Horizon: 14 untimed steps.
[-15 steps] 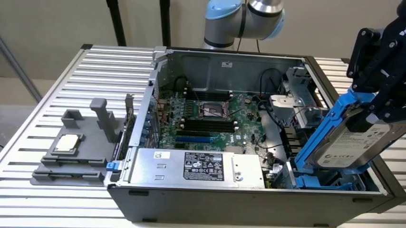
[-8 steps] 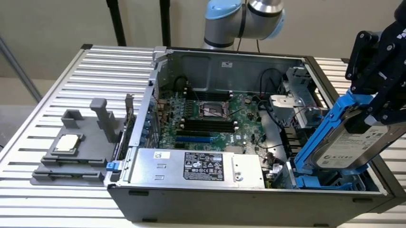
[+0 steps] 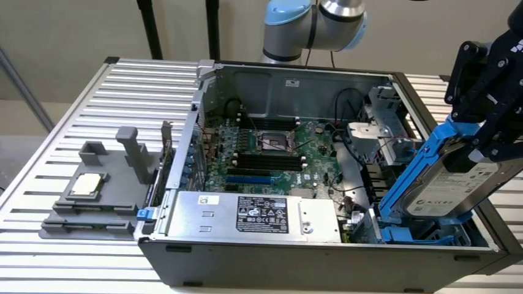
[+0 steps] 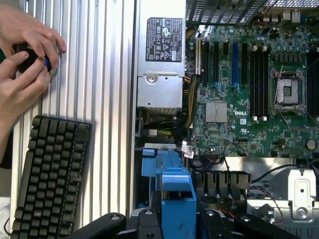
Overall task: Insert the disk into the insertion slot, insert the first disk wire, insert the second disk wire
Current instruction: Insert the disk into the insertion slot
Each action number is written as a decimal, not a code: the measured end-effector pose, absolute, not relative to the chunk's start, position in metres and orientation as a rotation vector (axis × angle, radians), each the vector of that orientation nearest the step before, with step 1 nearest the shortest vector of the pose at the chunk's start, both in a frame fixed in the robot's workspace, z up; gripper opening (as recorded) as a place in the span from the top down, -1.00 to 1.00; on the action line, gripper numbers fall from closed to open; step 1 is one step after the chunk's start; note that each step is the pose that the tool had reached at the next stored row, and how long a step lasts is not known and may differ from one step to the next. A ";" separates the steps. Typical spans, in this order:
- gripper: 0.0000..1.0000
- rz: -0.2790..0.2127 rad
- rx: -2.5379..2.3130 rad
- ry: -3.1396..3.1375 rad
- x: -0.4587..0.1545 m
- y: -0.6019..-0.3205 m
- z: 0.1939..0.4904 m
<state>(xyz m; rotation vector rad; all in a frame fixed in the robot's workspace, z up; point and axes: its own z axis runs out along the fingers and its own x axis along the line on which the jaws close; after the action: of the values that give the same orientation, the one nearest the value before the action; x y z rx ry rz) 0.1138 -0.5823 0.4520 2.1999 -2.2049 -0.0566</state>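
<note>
The disk [image 3: 454, 190], silver-grey in its blue carrier, is clamped at its upper end by my end effector [image 3: 484, 142], and I place it from the outside in. The slatted metal tabletop [image 3: 122, 98] carries the open computer case [image 3: 327, 260]; inside the case lie the green motherboard [image 3: 270, 153] and the silver labelled power-supply box [image 3: 253, 214]. Beside the case, the wrist view shows a black keyboard [image 4: 50, 174] and a person's hands [image 4: 25, 55] busy with some small dark object. Towards the exterior view's left sits a grey fixture [image 3: 98, 202] with a chip [image 3: 86, 184] on it. The insertion slot [image 3: 421, 234], with its blue fittings, is in the case's corner at the exterior view's right, directly under the disk. The disk's long axis runs steeply, leaning from the slot up toward the end effector, so the slot lies below the grip, along that same axis. The lower end reaches down among the blue fittings; I can't tell whether it is already touching them. I judge the disk at the mouth of the bay, not seated.
</note>
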 end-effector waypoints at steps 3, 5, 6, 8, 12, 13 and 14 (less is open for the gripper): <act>0.36 -0.058 2.200 -2.206 0.114 -0.582 0.451; 0.36 -0.060 2.201 -2.206 0.114 -0.582 0.450; 0.36 -0.060 2.201 -2.206 0.114 -0.582 0.450; 0.36 -0.062 2.202 -2.207 0.114 -0.582 0.449; 0.36 -0.066 2.204 -2.208 0.114 -0.582 0.447; 0.36 -0.066 2.204 -2.208 0.115 -0.582 0.446; 0.36 -0.067 2.204 -2.209 0.115 -0.582 0.446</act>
<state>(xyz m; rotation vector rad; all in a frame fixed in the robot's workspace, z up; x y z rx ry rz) 0.1148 -0.5823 0.4459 2.2045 -2.2086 -0.0669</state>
